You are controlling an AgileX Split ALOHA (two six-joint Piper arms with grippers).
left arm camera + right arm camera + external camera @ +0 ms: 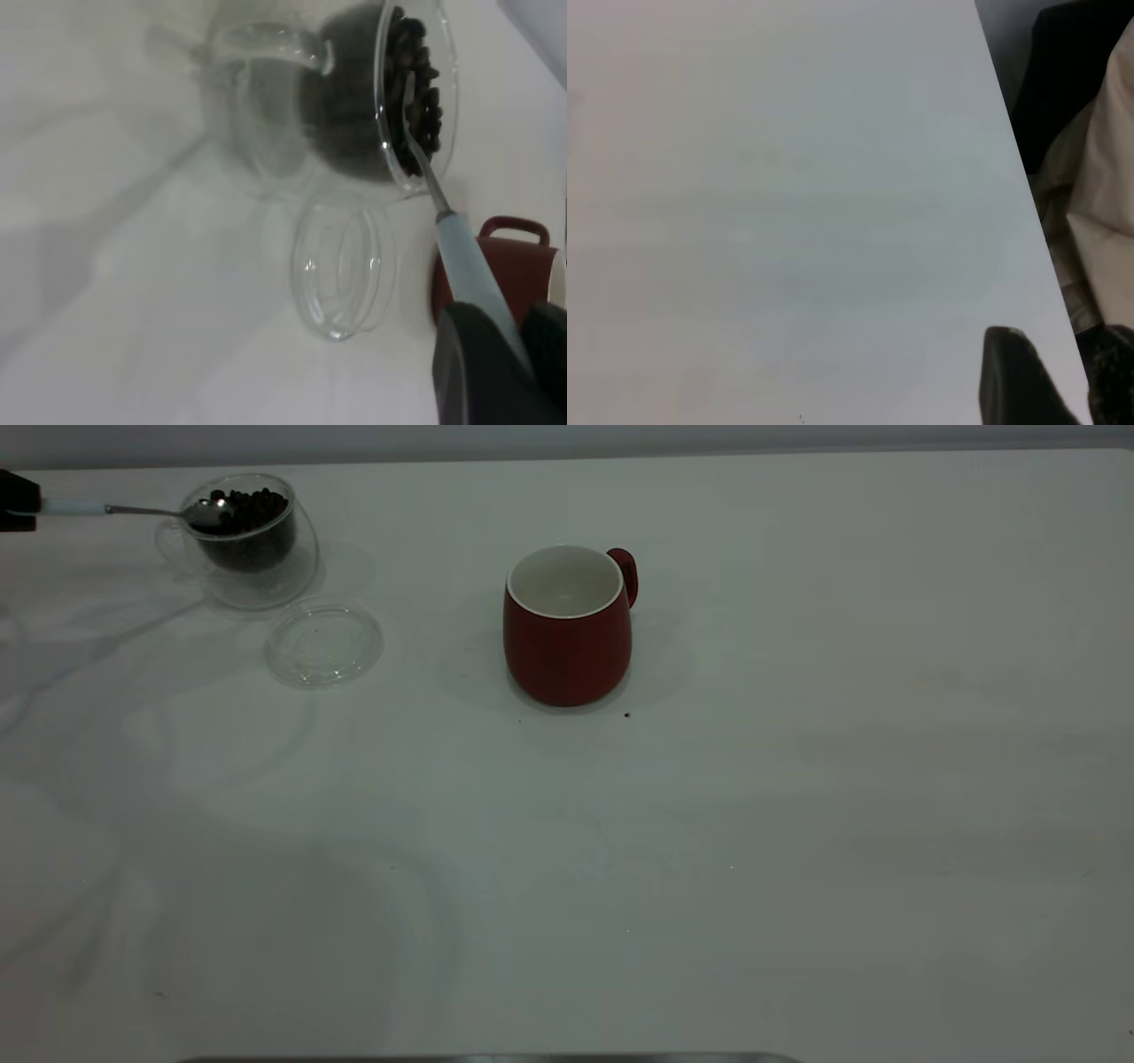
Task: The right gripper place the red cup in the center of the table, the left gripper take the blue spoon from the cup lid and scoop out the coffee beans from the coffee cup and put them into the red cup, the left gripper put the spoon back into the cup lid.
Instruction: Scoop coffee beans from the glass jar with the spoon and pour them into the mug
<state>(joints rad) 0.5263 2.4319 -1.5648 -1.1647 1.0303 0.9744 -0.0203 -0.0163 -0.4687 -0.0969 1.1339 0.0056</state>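
Resting with its steel bowl on the coffee beans [248, 509], the blue spoon [133, 510] reaches into the coffee cup [252, 540] from the exterior view's left edge. The left gripper [500, 372] is clamped on the spoon's pale handle. The cup lid [324, 645] lies flat just beside the glass cup, nothing on it. The red cup [568, 629] stands upright near the middle of the table [709, 850], well apart from both. The right gripper [1050, 381] hangs over the table's edge; it is partly open.
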